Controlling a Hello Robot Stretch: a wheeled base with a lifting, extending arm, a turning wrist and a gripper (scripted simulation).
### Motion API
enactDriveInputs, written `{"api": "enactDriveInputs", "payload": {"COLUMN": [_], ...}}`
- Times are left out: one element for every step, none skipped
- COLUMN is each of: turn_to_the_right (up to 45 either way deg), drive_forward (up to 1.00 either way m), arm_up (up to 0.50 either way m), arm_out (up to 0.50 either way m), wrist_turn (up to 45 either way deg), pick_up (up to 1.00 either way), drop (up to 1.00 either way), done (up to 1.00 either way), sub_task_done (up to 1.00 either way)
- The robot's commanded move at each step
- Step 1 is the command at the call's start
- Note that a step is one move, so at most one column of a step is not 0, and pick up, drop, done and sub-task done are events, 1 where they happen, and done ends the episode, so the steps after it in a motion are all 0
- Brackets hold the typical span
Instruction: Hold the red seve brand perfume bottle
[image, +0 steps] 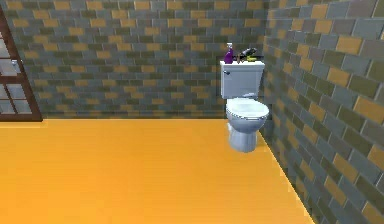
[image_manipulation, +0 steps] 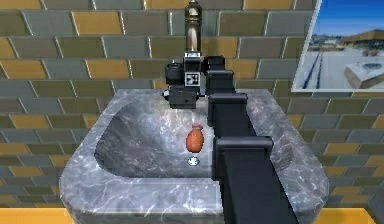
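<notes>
The gripper (image_manipulation: 175, 95) sat at the far end of the dark square arm (image_manipulation: 235, 140), just left of the two small white marked squares (image_manipulation: 210, 67), over the back of a grey marbled sink (image_manipulation: 85, 170). Whether its fingers were apart or together could not be told, and with the sink's back rim and basin right behind its far end, it could not be told whether it held anything. Just below it, and just left of the arm in the arm side view, a small red thing (image_manipulation: 194, 140) lay inside the basin. It was rounded with a narrower top, which suited the perfume bottle, though it was too small to be sure. A small white spot (image_manipulation: 192, 160) showed on the basin floor just beneath it. Whether the gripper touched the red thing could not be told. A brownish metal tap (image_manipulation: 192, 20) rose from the back rim above the gripper, against a wall of grey and tan bricks (image_manipulation: 70, 40). A framed picture (image_manipulation: 350, 45) hung on that wall at the arm side view's upper right. In the forward view a white toilet (image: 245, 110) stood in the corner on an orange floor (image: 130, 170). A purple bottle (image: 229, 52) and a dark thing (image: 248, 54) stood on its tank. A door showed at that view's left edge.
</notes>
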Motion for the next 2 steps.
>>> {"api": "enactDriveInputs", "payload": {"turn_to_the_right": [0.0, 0.0], "drive_forward": [0.0, 0.0], "arm_up": [0.0, -0.2], "arm_out": [0.0, 0.0], "wrist_turn": [9.0, 0.0], "pick_up": [0.0, 0.0], "drop": [0.0, 0.0], "done": [0.0, 0.0], "sub_task_done": [0.0, 0.0]}}
